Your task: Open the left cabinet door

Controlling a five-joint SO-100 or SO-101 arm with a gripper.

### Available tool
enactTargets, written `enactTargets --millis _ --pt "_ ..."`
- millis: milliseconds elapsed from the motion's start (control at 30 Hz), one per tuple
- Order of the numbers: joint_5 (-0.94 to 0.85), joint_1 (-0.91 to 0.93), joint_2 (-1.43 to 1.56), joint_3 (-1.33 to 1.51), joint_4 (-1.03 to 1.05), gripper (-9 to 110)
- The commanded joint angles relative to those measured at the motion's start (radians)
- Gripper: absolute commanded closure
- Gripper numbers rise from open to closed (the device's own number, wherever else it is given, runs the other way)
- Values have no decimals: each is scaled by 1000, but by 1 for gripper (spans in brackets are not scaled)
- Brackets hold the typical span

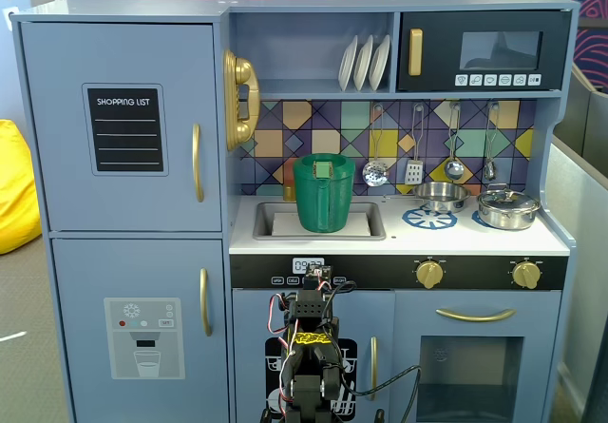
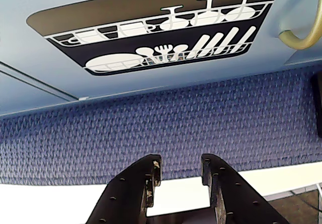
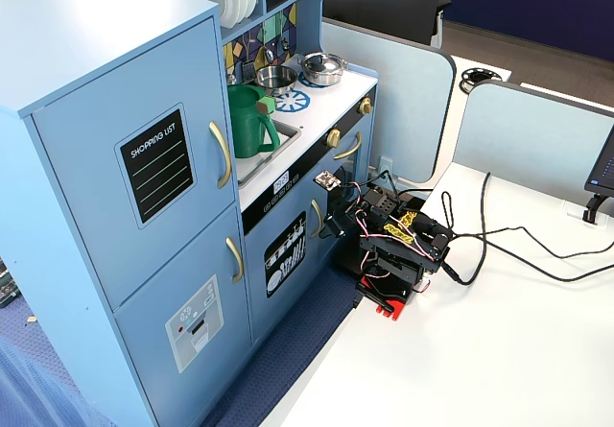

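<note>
in the wrist view the gripper (image 2: 181, 171) sits at the bottom of the picture with its two fingers a little apart, and nothing is between them. it hangs over the white bench (image 2: 60, 204) edge, and past that is blue carpet (image 2: 176, 128). just beyond is the small door with the dish-rack picture (image 2: 151, 32), with a bit of gold handle (image 2: 302, 38) at the right. in a fixed view the arm (image 3: 393, 245) is folded low on the bench in front of the toy kitchen (image 3: 86, 24). farther off and higher up is the left cabinet door (image 1: 119, 124), shut flat, with its black shopping list panel (image 1: 124, 128) and curved gold handle (image 1: 198, 163). a green jug (image 1: 324, 193) stands in the sink.
</note>
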Motion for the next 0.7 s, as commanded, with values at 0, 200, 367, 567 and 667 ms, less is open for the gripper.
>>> enactTargets --millis 0,200,367,567,667 --pt "80 2 2 -5 383 101" --pt "92 -12 2 -5 382 101" --pt "78 -11 2 -5 382 101" --pt "-58 41 2 -6 396 101" --pt "-95 66 2 -8 342 101"
